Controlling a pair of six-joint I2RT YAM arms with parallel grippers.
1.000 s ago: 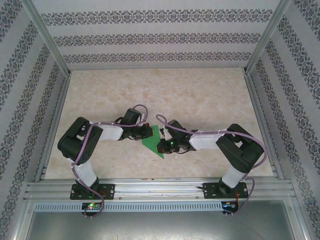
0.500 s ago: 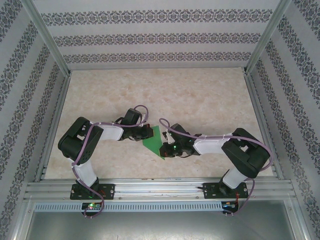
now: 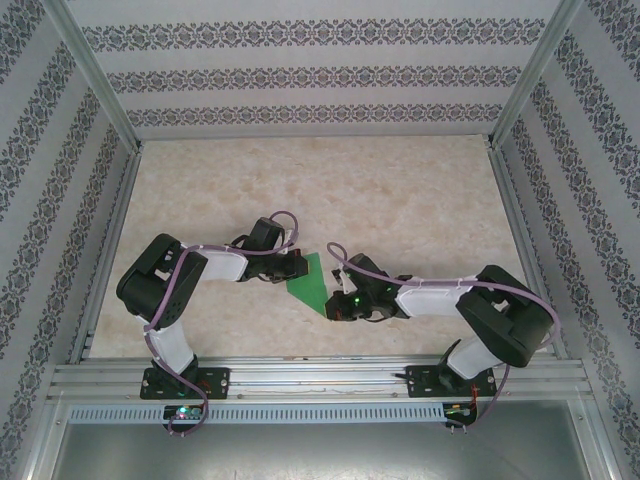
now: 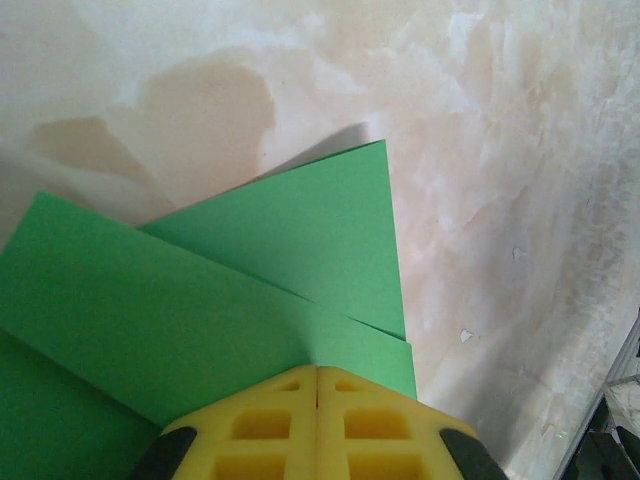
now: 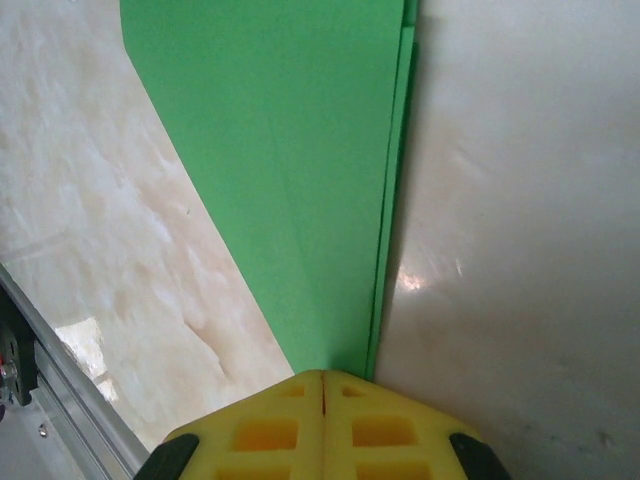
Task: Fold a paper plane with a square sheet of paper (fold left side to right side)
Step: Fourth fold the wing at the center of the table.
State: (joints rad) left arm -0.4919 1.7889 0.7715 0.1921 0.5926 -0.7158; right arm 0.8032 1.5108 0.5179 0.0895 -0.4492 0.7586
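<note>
The green sheet of paper (image 3: pixel 312 282) lies on the table between the two arms, folded into a flat wedge whose point faces the near edge. In the left wrist view its overlapping folded layers (image 4: pixel 250 290) spread out ahead of my left gripper (image 4: pixel 318 368), which is shut with its yellow tips resting on the paper. From above, the left gripper (image 3: pixel 296 268) sits at the paper's left side. My right gripper (image 3: pixel 336 308) is at the near tip. It is shut too, its tips (image 5: pixel 322 373) set on the narrow end of the paper (image 5: pixel 290 170) beside the long folded edge.
The marbled table (image 3: pixel 400 200) is bare beyond the paper. Patterned walls close in the back and both sides. A metal rail (image 3: pixel 320 372) runs along the near edge, where the arm bases stand.
My right gripper has slid along the paper toward its near tip, and the right arm's elbow has swung out to the right. The left arm and the paper have stayed put.
</note>
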